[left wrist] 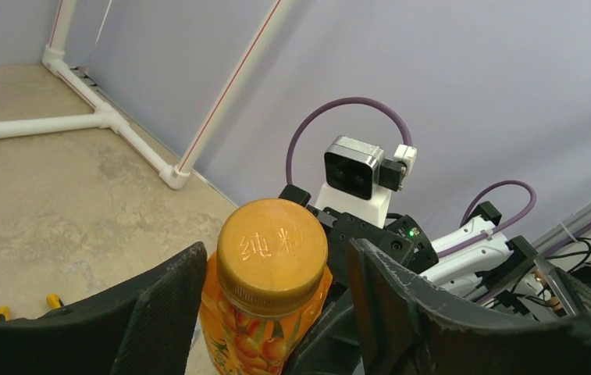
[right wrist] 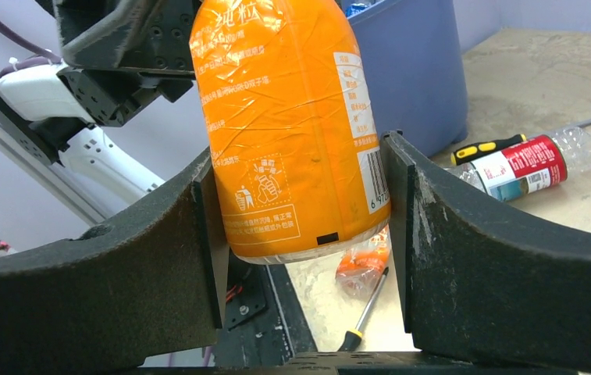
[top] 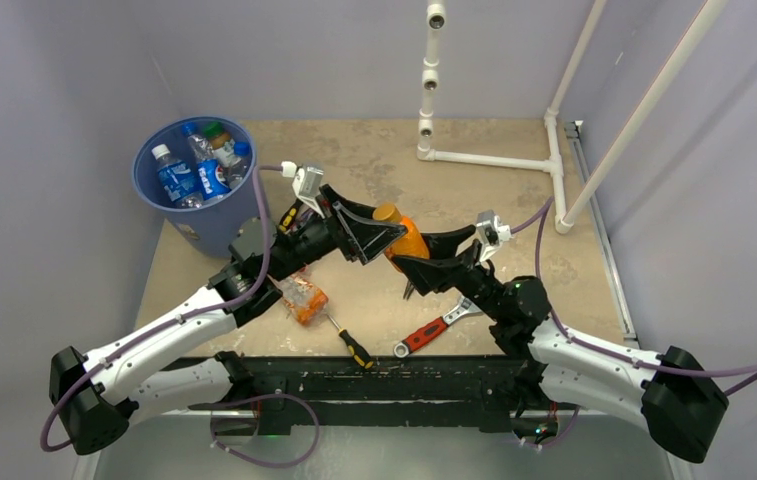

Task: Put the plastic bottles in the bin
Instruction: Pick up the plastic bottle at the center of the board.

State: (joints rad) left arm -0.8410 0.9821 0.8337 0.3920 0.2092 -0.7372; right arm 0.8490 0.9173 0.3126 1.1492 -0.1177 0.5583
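Top external view: the bin (top: 197, 228) held several bottles (top: 197, 172); right gripper (right wrist: 304, 168) clamped the orange bottle (top: 409, 243), left gripper (left wrist: 276, 258) straddled its cap (left wrist: 272, 246), half-open.

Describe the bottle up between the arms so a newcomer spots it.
From the blue bin at far left, look right to mid-table, where the jaws meet. The bottle is raised between them: intact, orange, orange cap, unlike the crushed bottle lying on the table.
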